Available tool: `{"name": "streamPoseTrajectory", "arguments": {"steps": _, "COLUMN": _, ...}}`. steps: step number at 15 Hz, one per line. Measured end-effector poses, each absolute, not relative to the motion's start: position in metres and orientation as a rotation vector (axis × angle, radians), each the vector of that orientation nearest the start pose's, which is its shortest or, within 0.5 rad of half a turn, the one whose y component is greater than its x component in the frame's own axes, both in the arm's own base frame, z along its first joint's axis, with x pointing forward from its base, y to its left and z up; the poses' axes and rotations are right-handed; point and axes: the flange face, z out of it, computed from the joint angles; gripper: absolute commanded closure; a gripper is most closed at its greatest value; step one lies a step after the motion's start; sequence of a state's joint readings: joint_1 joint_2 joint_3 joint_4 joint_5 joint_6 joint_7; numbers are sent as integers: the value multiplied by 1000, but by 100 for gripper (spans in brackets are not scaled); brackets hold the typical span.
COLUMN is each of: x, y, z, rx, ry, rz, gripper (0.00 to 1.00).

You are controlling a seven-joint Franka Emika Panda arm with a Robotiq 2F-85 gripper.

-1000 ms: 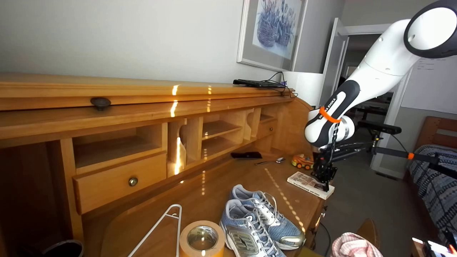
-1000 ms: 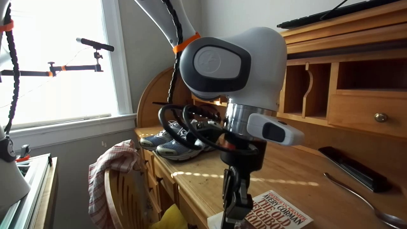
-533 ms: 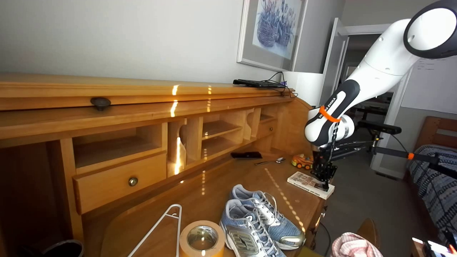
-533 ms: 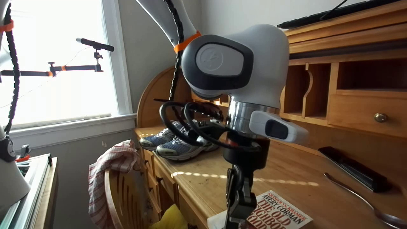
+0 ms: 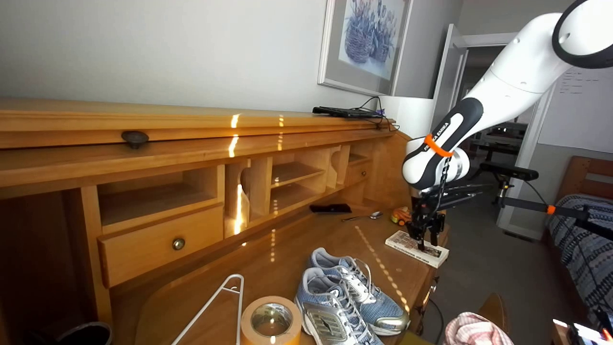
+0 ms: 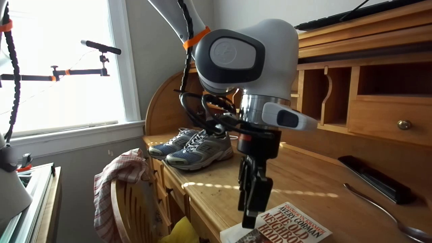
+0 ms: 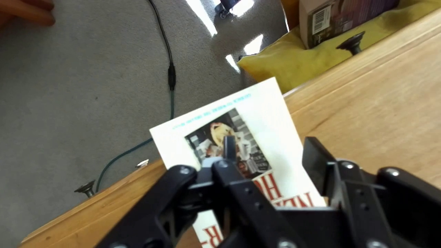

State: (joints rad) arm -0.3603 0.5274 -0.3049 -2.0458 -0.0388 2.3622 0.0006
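Pointing down, I've got my black, jointed fingers (image 7: 315, 163) spread over a flat, white, red-lettered paperback (image 6: 290, 224) on a grainy, honey-brown wooden desk (image 6: 307, 177)!

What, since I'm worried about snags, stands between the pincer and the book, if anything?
Nothing visible does. The open pincer is over the book, which shows through the gap in the wrist view; whether they touch, I cannot tell. The shoes and the spoon lie off to the sides.
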Motion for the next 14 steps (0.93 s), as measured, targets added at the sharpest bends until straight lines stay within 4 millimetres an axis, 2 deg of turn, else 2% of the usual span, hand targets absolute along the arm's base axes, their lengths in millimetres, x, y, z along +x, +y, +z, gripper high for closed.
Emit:
{"name": "streamPoseTrajectory", "arguments": {"steps": 1, "x": 453, "y": -348, "z": 181, "rx": -3078, "ry": 952, "rz": 393, "gripper": 5}}
{"name": "streamPoseTrajectory", "arguments": {"steps": 3, "x": 456, "y": -332, "z": 187, "rx": -3082, "ry": 935, "rz": 438, "gripper": 0}}
{"name": "streamPoseTrajectory", "arguments": {"steps": 6, "x": 455, "y": -310, "z": 186, "rx": -3168, "ry": 878, "rz": 519, "gripper": 0}}
{"name": "streamPoseTrajectory", "arguments": {"steps": 9, "x": 448, "y": -291, "z": 176, "rx": -3249, "ry": 789, "rz": 609, "gripper": 0}}
{"name": "streamPoseTrajectory", "arguments": {"steps": 14, "x": 432, "y": -270, "z": 159, "rx": -3351, "ry": 605, "rz": 746, "gripper": 0}}
